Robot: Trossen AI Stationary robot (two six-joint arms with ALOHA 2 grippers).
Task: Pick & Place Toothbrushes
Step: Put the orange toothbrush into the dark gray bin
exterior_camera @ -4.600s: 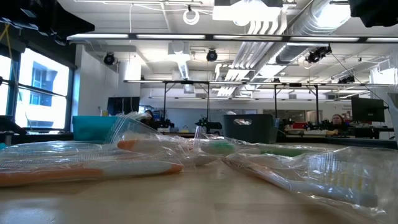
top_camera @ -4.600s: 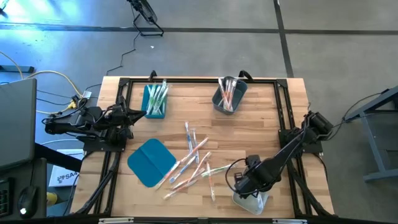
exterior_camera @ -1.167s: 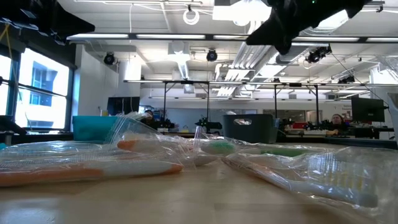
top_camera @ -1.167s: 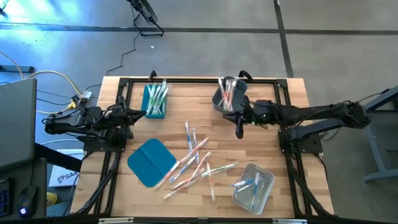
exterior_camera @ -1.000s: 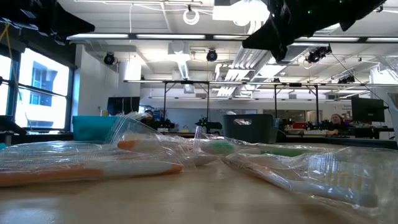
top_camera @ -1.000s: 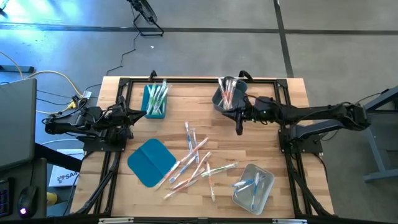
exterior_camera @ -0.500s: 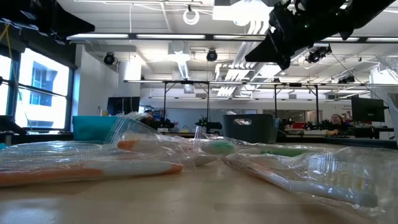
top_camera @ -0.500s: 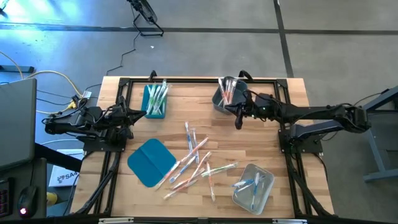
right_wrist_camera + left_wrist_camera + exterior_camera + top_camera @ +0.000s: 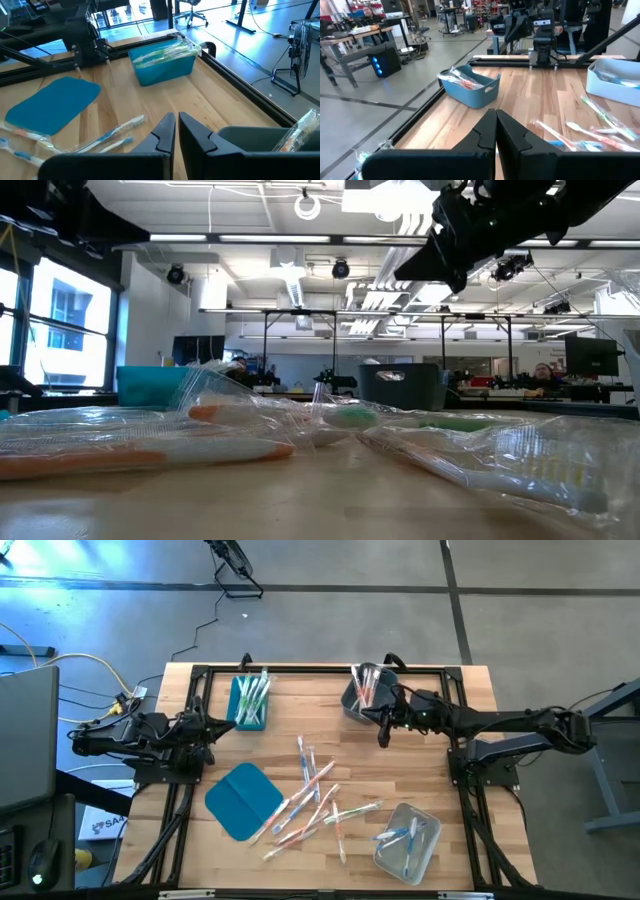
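High view: the right gripper (image 9: 383,737) hangs with its jaws pressed together and nothing between them, just beside the grey bin (image 9: 368,693) at the far side of the table (image 9: 440,770). The right wrist view confirms the two fingers meeting, empty, with the grey bin's rim close by.

The loose toothbrushes (image 9: 318,799) lie scattered mid-table, nearer the front edge than the gripper and toward the left arm's side of it. Most of them run on a slant, between the front-left and far-right corners; a few lie closer to straight front-to-back. A further few rest in the clear bin (image 9: 407,840) at the front right, and others already stand in the teal bin (image 9: 248,700) and the grey bin.

The right arm is stretched nearly level across the table from its base, wrist pointing toward the left arm's side. Judged nearer to the pile, it would have to open and descend.

The left gripper (image 9: 213,724) waits closed at the table's left edge, beside the teal bin, arm folded back.
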